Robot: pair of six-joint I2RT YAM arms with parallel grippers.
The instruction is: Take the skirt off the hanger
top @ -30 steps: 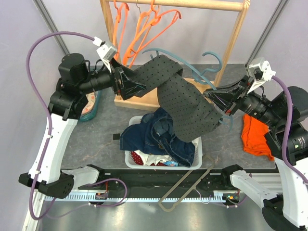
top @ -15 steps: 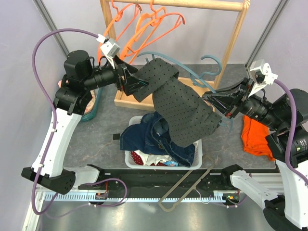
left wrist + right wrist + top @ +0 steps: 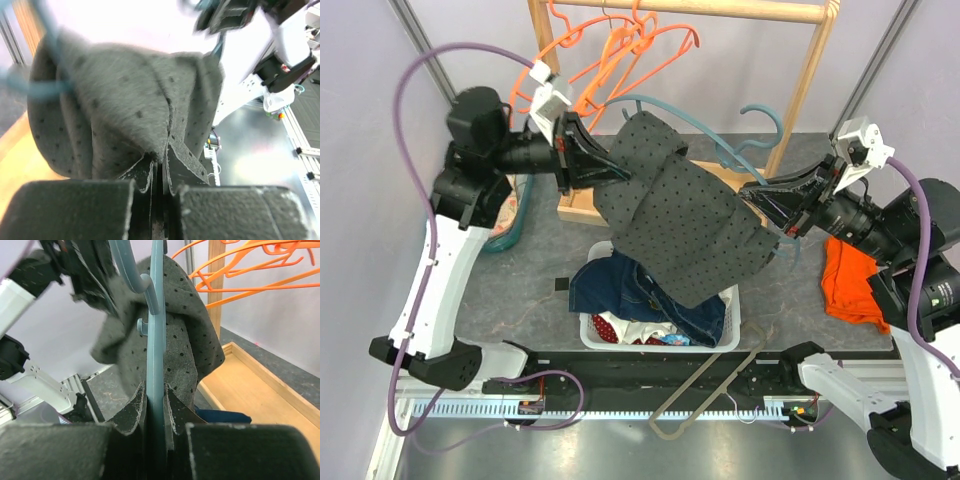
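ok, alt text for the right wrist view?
The right end effector grips a grey-blue hanger edge-on, with a grey dotted garment draped over it. Orange hangers hang behind, above a wooden base.

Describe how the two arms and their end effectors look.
Both the left arm and right arm have white shells on the long links and black round joint housings. A purple cable loops along each. A small white camera block sits on each wrist. The left end effector and right end effector are black, each with two flat fingers with pale, worn edges.
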